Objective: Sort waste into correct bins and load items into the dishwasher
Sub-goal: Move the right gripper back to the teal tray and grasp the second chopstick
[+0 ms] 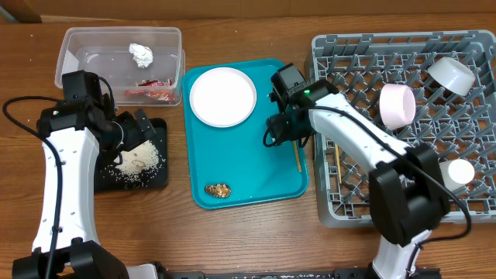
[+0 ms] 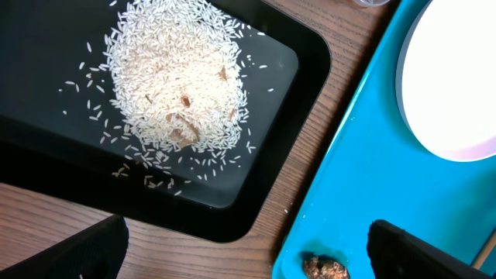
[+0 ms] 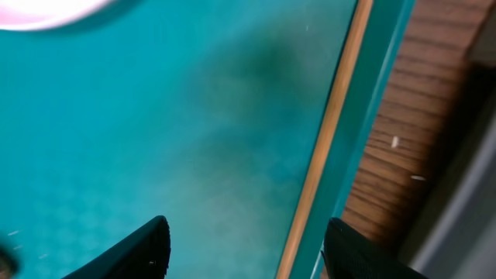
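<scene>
Left jaws spread wide above rice (image 2: 174, 77) on black tray (image 2: 43, 39) | right jaws parted, empty, straddling chopstick (image 3: 329, 132) along teal tray (image 3: 155, 139) edge

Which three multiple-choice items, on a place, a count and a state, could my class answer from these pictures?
1. Where does the loose rice lie? A clear tub; B black tray; C dish rack.
2. How many plates sit on the teal tray? A one; B two; C three.
3. How is the left gripper? A open; B shut on the plate; C shut on rice.
Key: B, the rice heaps there; A, one white plate shows; A, its jaws stand wide apart, empty.
</scene>
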Robot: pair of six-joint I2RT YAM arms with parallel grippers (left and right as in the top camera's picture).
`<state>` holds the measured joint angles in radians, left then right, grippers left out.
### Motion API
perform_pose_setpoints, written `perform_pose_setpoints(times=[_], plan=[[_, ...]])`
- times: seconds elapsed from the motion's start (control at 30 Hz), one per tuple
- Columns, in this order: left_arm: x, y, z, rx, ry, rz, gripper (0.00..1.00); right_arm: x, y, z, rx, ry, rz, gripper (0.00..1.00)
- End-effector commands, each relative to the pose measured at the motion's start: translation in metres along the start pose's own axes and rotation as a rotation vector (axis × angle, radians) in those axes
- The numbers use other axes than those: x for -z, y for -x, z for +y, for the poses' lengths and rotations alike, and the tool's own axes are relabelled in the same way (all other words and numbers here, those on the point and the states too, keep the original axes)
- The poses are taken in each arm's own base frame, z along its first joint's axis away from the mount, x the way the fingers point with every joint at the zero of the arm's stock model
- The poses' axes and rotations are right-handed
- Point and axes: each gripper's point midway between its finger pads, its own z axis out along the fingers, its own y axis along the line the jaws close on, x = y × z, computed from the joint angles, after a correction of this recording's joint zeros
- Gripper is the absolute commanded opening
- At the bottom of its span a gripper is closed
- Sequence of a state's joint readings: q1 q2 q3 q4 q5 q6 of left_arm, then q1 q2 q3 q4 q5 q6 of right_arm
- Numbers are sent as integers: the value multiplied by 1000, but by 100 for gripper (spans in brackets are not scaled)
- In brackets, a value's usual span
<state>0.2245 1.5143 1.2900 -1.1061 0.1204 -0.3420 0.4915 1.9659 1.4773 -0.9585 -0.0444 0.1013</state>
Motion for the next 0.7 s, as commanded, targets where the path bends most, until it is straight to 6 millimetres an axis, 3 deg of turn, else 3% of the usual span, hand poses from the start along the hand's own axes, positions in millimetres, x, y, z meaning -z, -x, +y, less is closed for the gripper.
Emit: perform_pose_setpoints(times=[0.0,0.23,0.5,0.57,0.67], plan=[[9,6,-5,11,-22,-31,100,-14,0,1,8,-4,21,66],[9,6,-5,11,-22,-31,100,-47,-13,-4,-2,-20,110,66],[9,6,-5,11,-22,-32,100,-56,-19,-4,-8,-21,137,66],[9,6,-5,11,-23,-32,100,-56,-19,-4,-8,-21,139,60],[9,6,-5,11,-22,-32,100,-55,-20,-5,-12,-23,144,38]])
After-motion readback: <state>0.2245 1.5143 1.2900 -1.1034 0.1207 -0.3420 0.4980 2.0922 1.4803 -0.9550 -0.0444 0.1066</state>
